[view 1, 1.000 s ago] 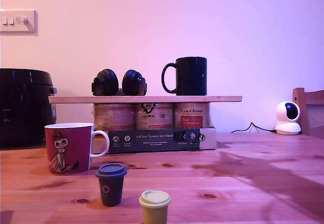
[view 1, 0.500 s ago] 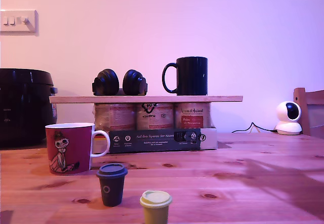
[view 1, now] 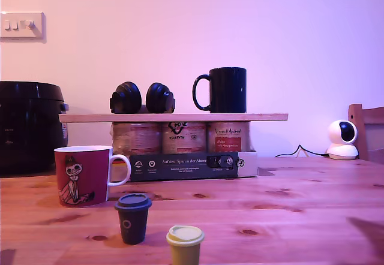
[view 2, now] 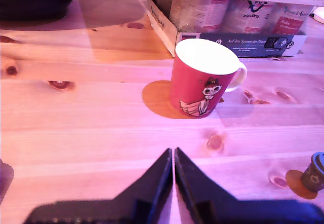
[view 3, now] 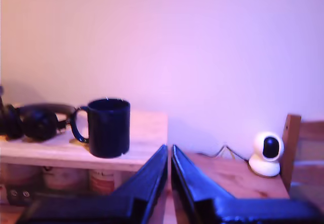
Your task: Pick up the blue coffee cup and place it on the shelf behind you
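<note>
Found blue coffee cup [view 1: 227,90] upright on shelf [view 1: 90,117], 3 o'clock from headphones [view 1: 159,98] in exterior view. Logged my first gripper [view 2: 173,155] and my second gripper [view 3: 169,150] pressed together, empty. Judged placement done.

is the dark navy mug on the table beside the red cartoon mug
No, the glossy dark navy ceramic mug stands upright on the light wooden plank shelf, well above the red cartoon mug.

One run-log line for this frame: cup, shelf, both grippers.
blue coffee cup upright on shelf | my first gripper: jaws shut, empty, facing red mug | my second gripper: jaws shut, empty, facing blue coffee cup
</note>
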Available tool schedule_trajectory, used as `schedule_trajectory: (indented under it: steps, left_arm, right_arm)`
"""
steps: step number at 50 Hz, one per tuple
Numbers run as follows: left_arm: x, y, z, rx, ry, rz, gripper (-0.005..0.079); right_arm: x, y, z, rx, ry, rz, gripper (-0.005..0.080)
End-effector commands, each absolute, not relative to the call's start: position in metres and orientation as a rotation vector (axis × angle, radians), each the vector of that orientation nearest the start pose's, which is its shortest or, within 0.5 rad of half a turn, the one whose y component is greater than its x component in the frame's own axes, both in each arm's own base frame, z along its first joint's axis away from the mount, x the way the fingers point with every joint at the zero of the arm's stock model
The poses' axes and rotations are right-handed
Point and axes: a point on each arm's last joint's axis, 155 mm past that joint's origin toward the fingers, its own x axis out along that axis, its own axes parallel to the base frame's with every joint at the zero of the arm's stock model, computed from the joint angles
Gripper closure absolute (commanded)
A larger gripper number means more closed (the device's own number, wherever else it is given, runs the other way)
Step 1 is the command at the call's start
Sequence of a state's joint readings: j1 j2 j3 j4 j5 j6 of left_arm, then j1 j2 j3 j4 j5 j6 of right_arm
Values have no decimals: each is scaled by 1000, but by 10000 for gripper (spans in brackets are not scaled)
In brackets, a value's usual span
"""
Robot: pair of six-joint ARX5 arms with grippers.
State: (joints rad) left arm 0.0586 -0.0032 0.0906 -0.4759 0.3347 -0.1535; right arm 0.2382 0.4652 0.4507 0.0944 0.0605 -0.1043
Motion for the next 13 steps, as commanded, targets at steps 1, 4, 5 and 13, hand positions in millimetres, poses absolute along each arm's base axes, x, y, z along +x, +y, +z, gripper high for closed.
schedule_trajectory:
  steps: [1, 4, 5, 13]
  left_arm:
    - [221, -49, 94, -221, 395, -249, 763]
    - [221, -49, 94, -221, 395, -249, 763]
    - [221, -49, 94, -221, 395, -249, 763]
    - [221, -49, 94, -221, 395, -249, 763]
  right_arm:
    - [277, 58, 280, -99, -50, 182, 763]
    - [276, 57, 281, -97, -56, 181, 763]
    - [276, 57, 281, -97, -58, 182, 763]
    - [273, 57, 289, -92, -88, 181, 763]
